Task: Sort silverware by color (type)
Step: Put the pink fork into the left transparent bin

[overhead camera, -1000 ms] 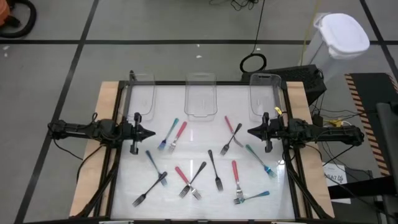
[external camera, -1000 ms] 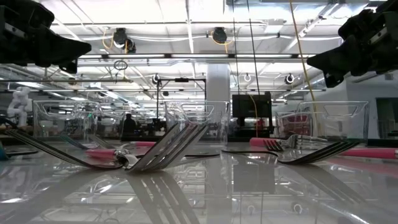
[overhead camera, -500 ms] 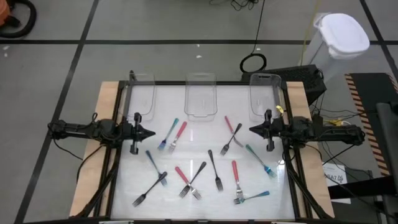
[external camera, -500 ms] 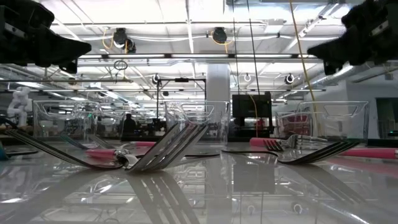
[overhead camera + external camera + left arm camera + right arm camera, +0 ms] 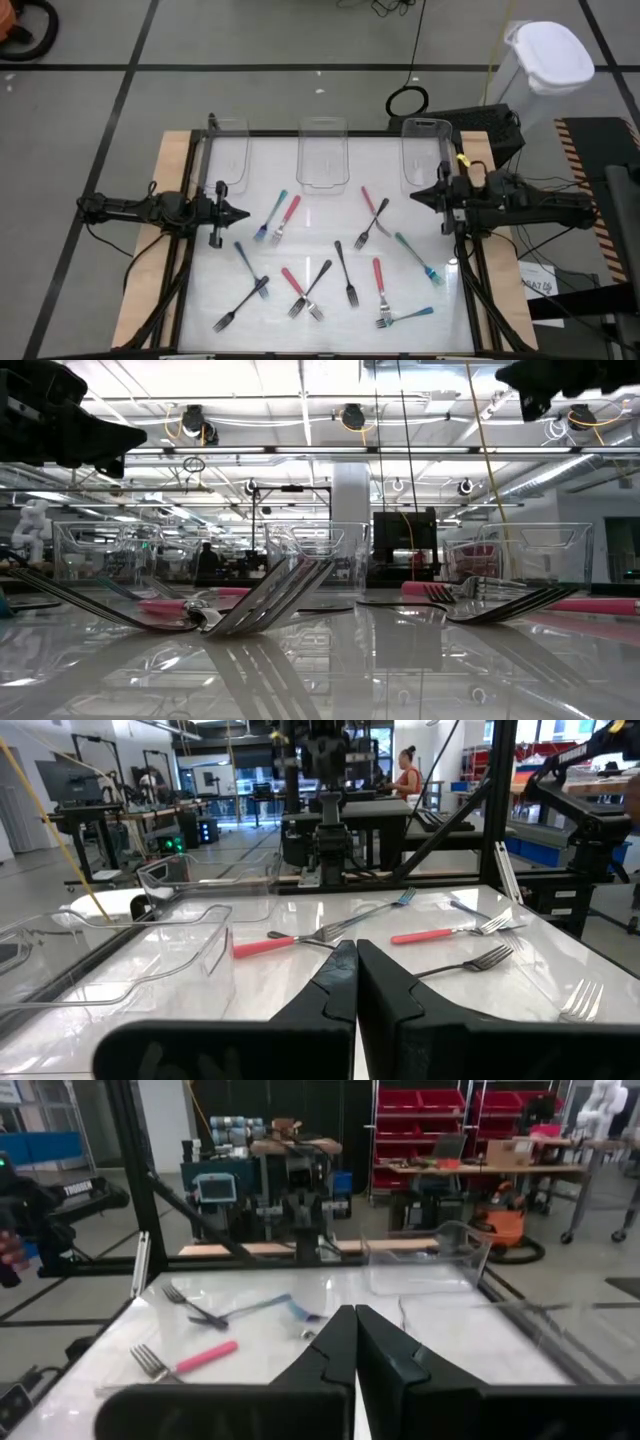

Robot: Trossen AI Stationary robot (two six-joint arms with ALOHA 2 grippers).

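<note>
My right claw (image 5: 439,196) hangs pinched shut and empty at the table's edge; my left claw (image 5: 246,213) likewise. The forks (image 5: 346,270) lie scattered between them, beside three clear trays (image 5: 322,165).

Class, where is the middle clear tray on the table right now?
In the high view, the middle tray sits at the table's far edge, centred between the two other clear trays, empty, beyond the scattered forks.
</note>
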